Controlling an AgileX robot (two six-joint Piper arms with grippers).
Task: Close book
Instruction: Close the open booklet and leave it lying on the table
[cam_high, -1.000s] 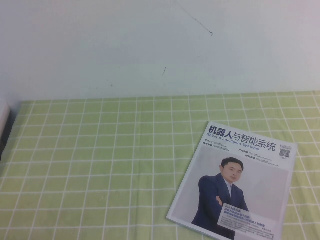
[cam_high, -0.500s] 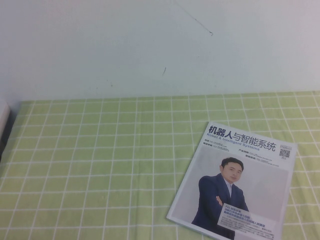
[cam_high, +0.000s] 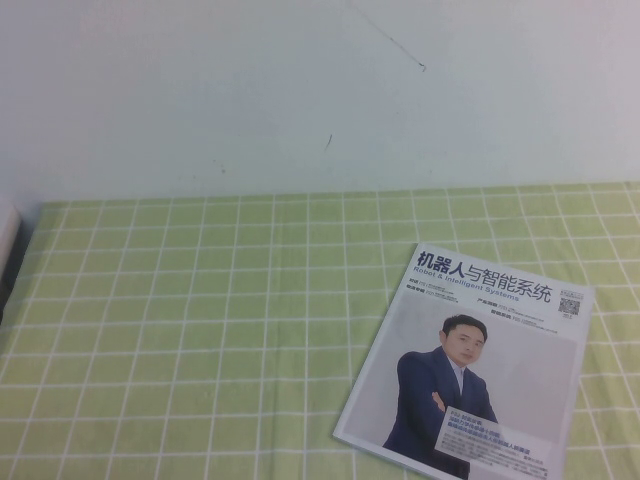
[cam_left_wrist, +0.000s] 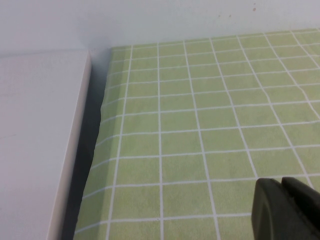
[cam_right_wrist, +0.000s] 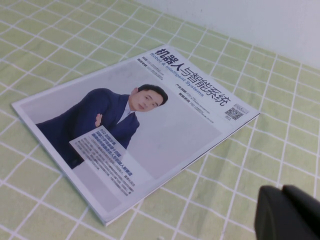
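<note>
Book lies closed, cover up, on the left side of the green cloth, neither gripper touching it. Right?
No: the high view shows the book on the right side of the cloth. The rest holds: the left gripper hangs over cloth, the right gripper near the book, neither touching it.

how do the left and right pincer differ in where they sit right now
The left pincer hangs over bare green checked cloth near its edge, which runs along a white slab; the right pincer hangs over cloth next to the book. The left pincer's camera shows no book; the right pincer's shows it closed, cover up. Shared: both are dark, neither touches the book, neither appears in the high view.
</note>
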